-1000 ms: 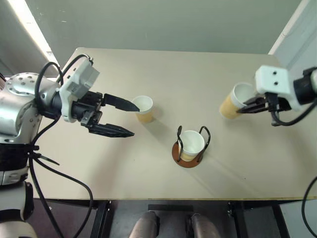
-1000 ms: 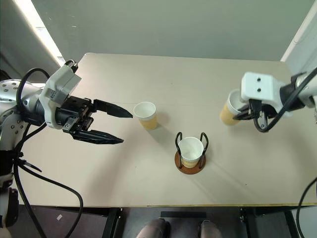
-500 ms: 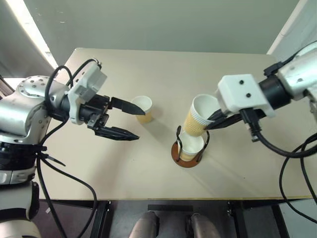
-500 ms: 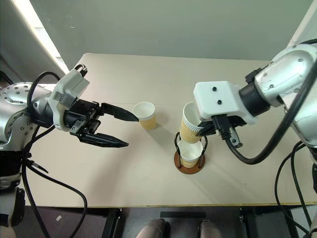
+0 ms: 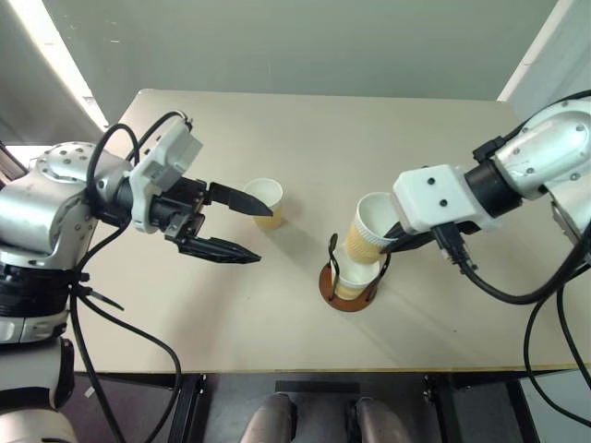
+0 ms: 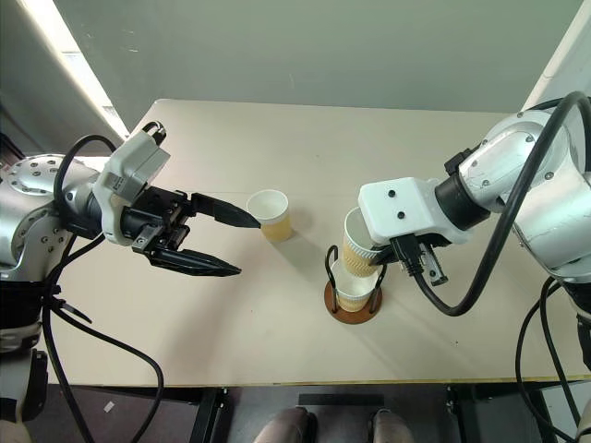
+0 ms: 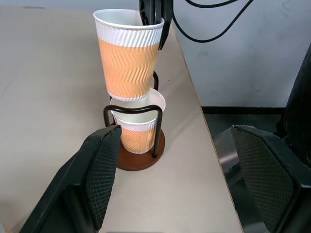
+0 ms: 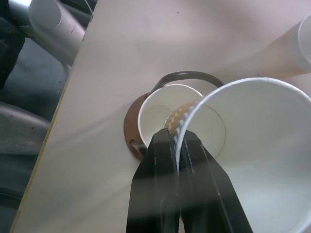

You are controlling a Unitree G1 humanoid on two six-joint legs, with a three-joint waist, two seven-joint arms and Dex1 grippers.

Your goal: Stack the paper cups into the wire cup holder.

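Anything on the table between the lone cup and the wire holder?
Nothing: in the left eye view, bare table separates the lone cup from the wire cup holder.

From my head views, the right gripper's fingers (image 8: 177,160) hide under its white housing (image 5: 439,198); the third cup (image 8: 303,36) is partly covered at three o'clock.

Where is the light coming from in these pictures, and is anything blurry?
Left eye view: a bright strip light glares at the upper left, and the tan ribbed paper cup on the table casts a soft shadow toward the right. Right wrist view: the two black fingers look soft and out of focus.
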